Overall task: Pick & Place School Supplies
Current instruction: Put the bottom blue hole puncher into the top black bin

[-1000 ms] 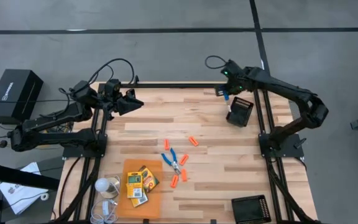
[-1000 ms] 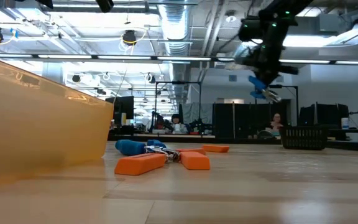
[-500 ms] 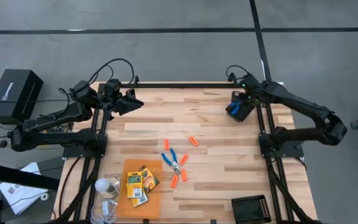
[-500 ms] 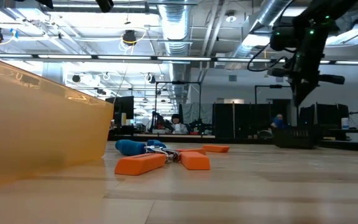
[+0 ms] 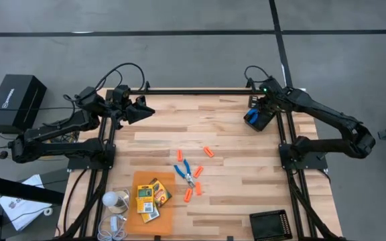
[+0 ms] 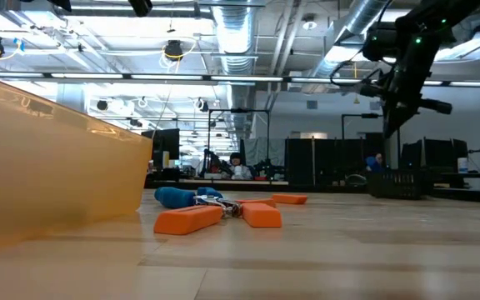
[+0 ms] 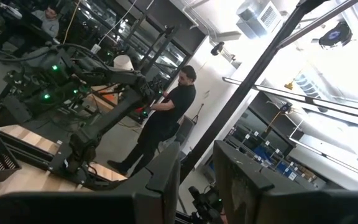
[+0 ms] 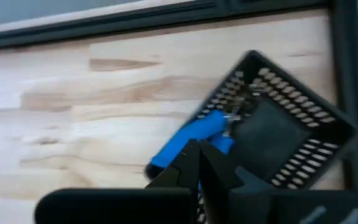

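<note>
A blue-handled tool [image 8: 191, 140] hangs over the black mesh basket [image 8: 303, 149] at the table's far right, its blue end over the basket's rim; it also shows blue [image 5: 250, 118] in the high view. My right gripper [image 8: 201, 149] holds it, shut, clear of the basket [image 6: 402, 183] in the low view. A second blue-handled tool [image 5: 185, 173] and several orange sticks [image 5: 208, 152] lie mid-table. The crayon boxes [image 5: 149, 196] rest on an orange sheet. My left gripper [image 5: 146, 109] waits open at the far left.
A flat orange sheet [image 5: 146, 184] lies near the table's near-left edge, with a white object [image 5: 114, 200] beside it. A second black tray [image 5: 271, 224] sits at the near right corner. Arm frames stand along both sides. A person [image 7: 160, 118] stands beyond the table.
My right gripper carried the blue-handled tool from just left of the basket toward the table's right edge and came over the basket. The tool is still in the fingers, over the basket. The gripper has come down slightly with it.
</note>
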